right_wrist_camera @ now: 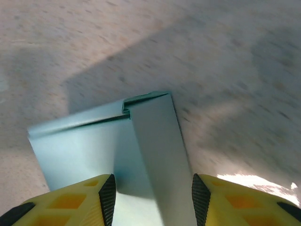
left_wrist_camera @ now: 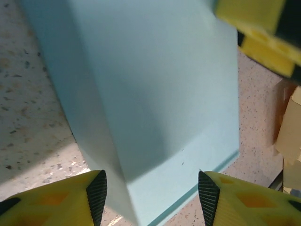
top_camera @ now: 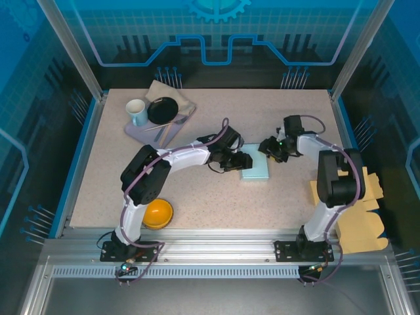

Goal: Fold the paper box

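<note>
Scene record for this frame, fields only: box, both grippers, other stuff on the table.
box: light blue paper box, mid-table, between the grippers
left gripper: open, jaws apart at the box's left side
right gripper: open, jaws either side of a folded flap
far left: mug and black dish on a tray
near left: orange bowl
right edge: tan cardboard sheets

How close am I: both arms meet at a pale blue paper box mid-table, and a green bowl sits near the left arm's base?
One slip: the bowl near the left arm's base is orange, not green, as the top external view shows. The rest stands, the pale blue paper box included.
</note>
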{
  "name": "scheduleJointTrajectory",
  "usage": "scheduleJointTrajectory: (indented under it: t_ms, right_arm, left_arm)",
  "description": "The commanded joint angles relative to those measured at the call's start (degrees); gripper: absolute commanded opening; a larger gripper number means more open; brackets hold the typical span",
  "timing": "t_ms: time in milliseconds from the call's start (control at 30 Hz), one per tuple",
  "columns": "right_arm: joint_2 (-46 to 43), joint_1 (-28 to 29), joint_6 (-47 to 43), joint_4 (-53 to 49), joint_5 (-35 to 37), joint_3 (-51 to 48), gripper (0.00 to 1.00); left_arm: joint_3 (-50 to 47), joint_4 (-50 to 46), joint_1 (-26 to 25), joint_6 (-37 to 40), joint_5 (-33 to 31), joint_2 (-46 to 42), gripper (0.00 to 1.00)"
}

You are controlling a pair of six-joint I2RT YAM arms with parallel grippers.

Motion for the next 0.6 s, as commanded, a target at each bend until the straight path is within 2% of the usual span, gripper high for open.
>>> scheduleJointTrajectory:
  t_ms: [0,100,233,333,433,567]
  right_arm:
    - [4.37,2.33,-1.74,3.89,-5.64,6.62,0.48]
    - [9.38,3.46,-2.95,1.69,-6.89,14.33,0.49]
    - [9.53,3.20,-4.61,-4.80,-0.18,19.54,0.49]
    - [6.28,2.34,-4.95,-9.64,5.19,19.81,0.49]
    - [1.68,1.37,-3.16,-13.93,9.82,16.50,0.50]
    - [-7.39,-0.36,1.44,-9.62,8.35,3.77,0.51]
  left_arm:
    - [-1.12,2.08,-0.67,-2.91,2.78,-1.08,0.58]
    - [-2.99,3.25,-0.92,-4.31,3.52,-3.06,0.58]
    - [-5.52,-3.06,1.10,-2.47,-1.98,-8.11,0.58]
    - [-7.94,-5.79,5.37,-0.72,-3.66,-12.57,0.58]
    - [-7.07,-6.48,9.82,1.43,-2.42,-14.18,0.58]
    - [0.35,-8.96,11.31,6.97,-2.25,-8.86,0.59]
